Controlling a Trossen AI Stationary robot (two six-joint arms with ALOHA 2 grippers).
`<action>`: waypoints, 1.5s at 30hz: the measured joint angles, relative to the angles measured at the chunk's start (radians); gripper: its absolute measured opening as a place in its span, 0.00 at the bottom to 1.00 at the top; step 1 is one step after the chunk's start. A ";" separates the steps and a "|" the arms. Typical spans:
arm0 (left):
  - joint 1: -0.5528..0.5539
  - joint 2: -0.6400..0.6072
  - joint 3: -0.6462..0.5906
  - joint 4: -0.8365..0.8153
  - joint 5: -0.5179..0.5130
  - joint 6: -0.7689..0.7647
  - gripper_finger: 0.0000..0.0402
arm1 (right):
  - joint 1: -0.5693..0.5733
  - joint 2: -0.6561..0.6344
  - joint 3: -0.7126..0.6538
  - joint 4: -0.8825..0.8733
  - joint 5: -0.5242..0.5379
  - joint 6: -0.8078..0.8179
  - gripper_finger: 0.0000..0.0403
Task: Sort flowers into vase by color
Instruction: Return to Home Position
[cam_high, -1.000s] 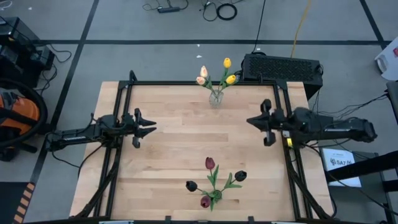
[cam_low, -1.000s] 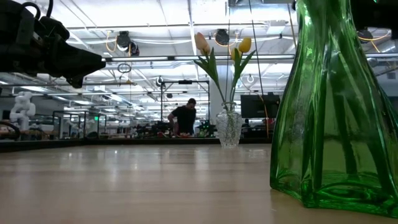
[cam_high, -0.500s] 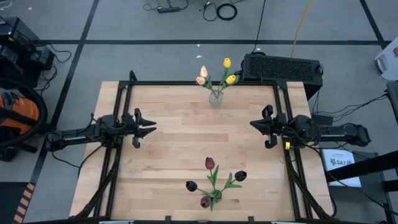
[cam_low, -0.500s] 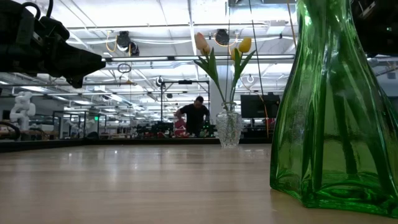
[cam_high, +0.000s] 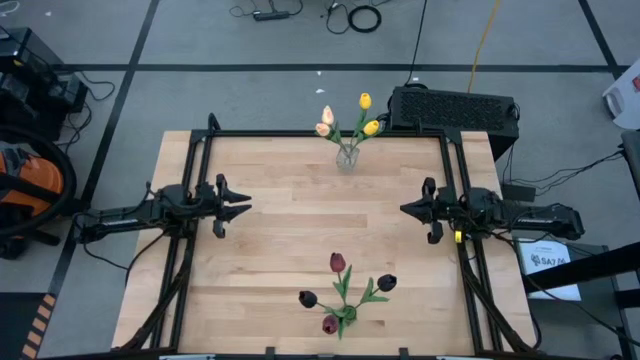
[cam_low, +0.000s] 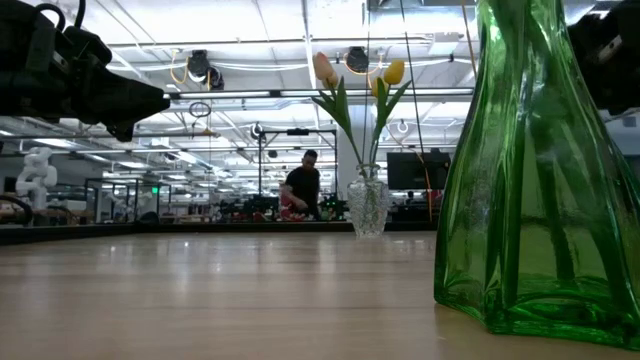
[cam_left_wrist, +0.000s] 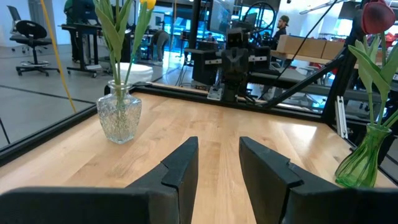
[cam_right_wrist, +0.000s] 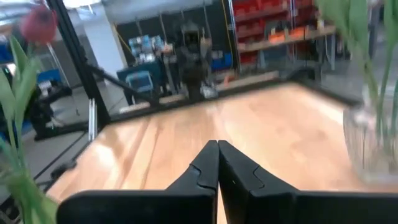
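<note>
A clear glass vase (cam_high: 347, 157) stands at the middle of the table's far edge, with two yellow tulips (cam_high: 365, 101) and two pale peach tulips (cam_high: 327, 115) standing in it by their stems. A green glass vase (cam_high: 347, 315) stands at the near edge and holds two dark red tulips (cam_high: 338, 262) and two near-black ones (cam_high: 387, 282). My left gripper (cam_high: 245, 207) hovers open over the table's left side, its fingers (cam_left_wrist: 186, 158) apart. My right gripper (cam_high: 405, 209) is shut and empty at the right side, its fingers (cam_right_wrist: 208, 163) closed together.
Bare wooden tabletop (cam_high: 300, 230) lies between the two grippers and between the two vases. A black frame rail (cam_high: 330, 133) runs along the table's edges. In the low view the green vase (cam_low: 540, 180) fills the near right, and a person (cam_low: 300, 188) stands in the room behind.
My right gripper has moved down and slightly toward the table's near edge. My left arm and both vases have kept still. The person in the room behind has shifted about.
</note>
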 joint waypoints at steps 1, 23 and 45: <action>0.000 0.000 0.000 0.000 0.000 0.000 0.31 | 0.000 -0.014 0.000 -0.037 0.000 0.009 0.00; 0.000 0.000 0.000 0.000 0.000 0.000 0.31 | 0.000 -0.018 0.003 -0.045 0.008 0.013 0.00; 0.000 0.000 0.000 0.000 0.000 0.000 0.31 | 0.001 -0.018 0.002 -0.045 0.008 0.012 0.00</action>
